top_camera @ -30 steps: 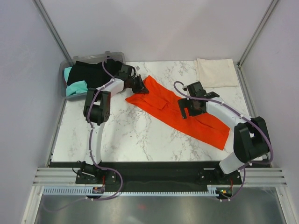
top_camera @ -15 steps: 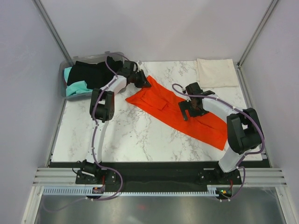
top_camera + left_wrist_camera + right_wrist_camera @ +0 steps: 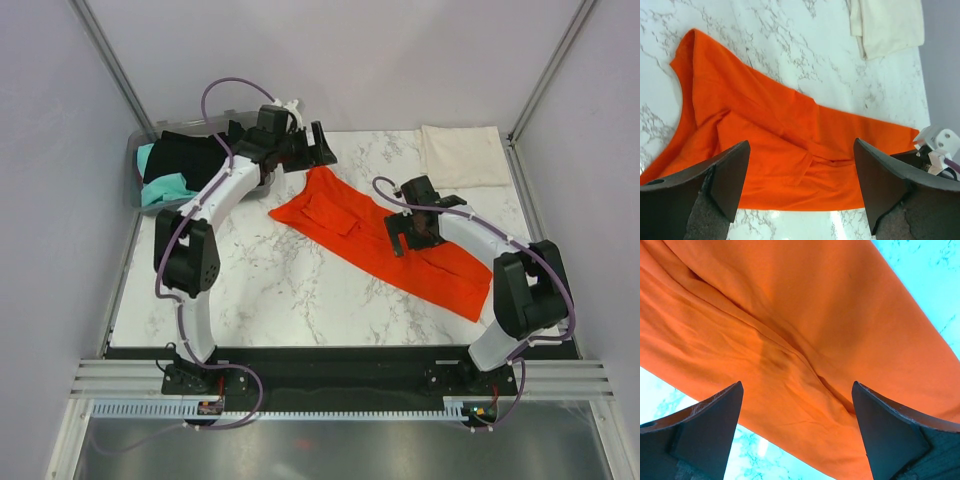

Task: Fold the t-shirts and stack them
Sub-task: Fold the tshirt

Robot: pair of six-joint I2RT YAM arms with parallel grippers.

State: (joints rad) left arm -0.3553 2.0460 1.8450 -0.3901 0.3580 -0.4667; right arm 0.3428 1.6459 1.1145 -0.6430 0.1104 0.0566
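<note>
The orange-red t-shirt [image 3: 370, 235] lies in a long, creased band slanting across the marble table. It also fills the left wrist view [image 3: 765, 130] and the right wrist view [image 3: 790, 315]. My left gripper [image 3: 318, 148] hangs open above the shirt's far left corner, with nothing between its fingers [image 3: 800, 150]. My right gripper [image 3: 410, 238] hovers open just over the middle of the shirt [image 3: 797, 387], holding nothing. A folded cream-white t-shirt [image 3: 460, 155] rests at the back right corner and shows in the left wrist view [image 3: 890, 25].
A clear grey bin [image 3: 133, 165] at the back left holds a black t-shirt [image 3: 185, 155] and a teal one [image 3: 165, 188]. Bare marble [image 3: 260, 280] lies in front of the orange shirt. Walls enclose the table on three sides.
My left gripper has opened, let go of the orange shirt's far corner, and risen toward the back. The corner now lies creased. The right arm has barely moved.
</note>
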